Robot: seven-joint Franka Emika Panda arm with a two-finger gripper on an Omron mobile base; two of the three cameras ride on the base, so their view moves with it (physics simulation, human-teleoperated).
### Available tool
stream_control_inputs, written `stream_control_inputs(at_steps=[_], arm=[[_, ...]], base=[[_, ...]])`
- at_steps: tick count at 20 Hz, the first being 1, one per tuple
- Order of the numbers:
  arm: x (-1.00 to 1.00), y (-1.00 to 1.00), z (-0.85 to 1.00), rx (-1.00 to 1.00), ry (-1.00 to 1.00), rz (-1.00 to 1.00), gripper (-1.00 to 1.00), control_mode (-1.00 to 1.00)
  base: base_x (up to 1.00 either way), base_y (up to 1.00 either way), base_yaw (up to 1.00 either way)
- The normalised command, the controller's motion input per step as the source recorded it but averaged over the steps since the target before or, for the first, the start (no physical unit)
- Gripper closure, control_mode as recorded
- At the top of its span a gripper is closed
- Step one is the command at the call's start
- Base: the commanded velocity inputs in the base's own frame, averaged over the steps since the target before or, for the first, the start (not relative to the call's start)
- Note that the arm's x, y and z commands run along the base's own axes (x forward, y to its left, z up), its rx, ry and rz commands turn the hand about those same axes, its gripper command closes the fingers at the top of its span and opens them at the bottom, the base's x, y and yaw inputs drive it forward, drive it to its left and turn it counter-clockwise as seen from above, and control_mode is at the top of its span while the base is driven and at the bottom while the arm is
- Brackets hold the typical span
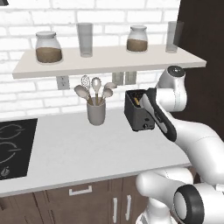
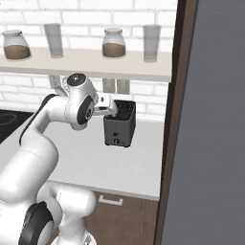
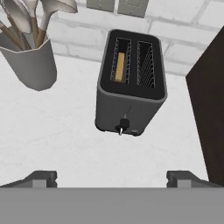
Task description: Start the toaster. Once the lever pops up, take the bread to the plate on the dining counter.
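Note:
The black toaster (image 1: 136, 117) (image 2: 119, 130) (image 3: 130, 103) stands on the white worktop against the brick wall. A tan slice of bread (image 3: 119, 66) sits deep in its left slot, and the right slot is empty. The lever knob (image 3: 124, 124) sits low on the front face. My gripper (image 3: 111, 179) (image 2: 114, 111) hovers just above and in front of the toaster, open, with nothing between its wide-set fingertips (image 3: 43, 177). The arm hides the toaster's right side in the left base view. The plate and the dining counter are out of view.
A grey utensil cup (image 1: 96, 112) (image 3: 28, 61) stands left of the toaster. The black hob (image 1: 11, 148) lies at the far left. A shelf (image 1: 109, 61) with jars and glasses hangs overhead. A tall dark panel (image 2: 210, 143) (image 3: 210, 109) stands close on the toaster's right.

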Motion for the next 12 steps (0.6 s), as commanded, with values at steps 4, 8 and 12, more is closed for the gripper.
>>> stream_control_inputs(at_steps=[4,8,12], arm=[[0.0,0.0,0.0,0.0,0.0,0.0,-1.0,-1.0],[0.0,0.0,0.0,0.0,0.0,0.0,-1.0,-1.0],[0.0,0.0,0.0,0.0,0.0,0.0,-1.0,-1.0]], base=[[0.0,0.0,0.0],[0.0,0.0,0.0],[0.0,0.0,0.0]])
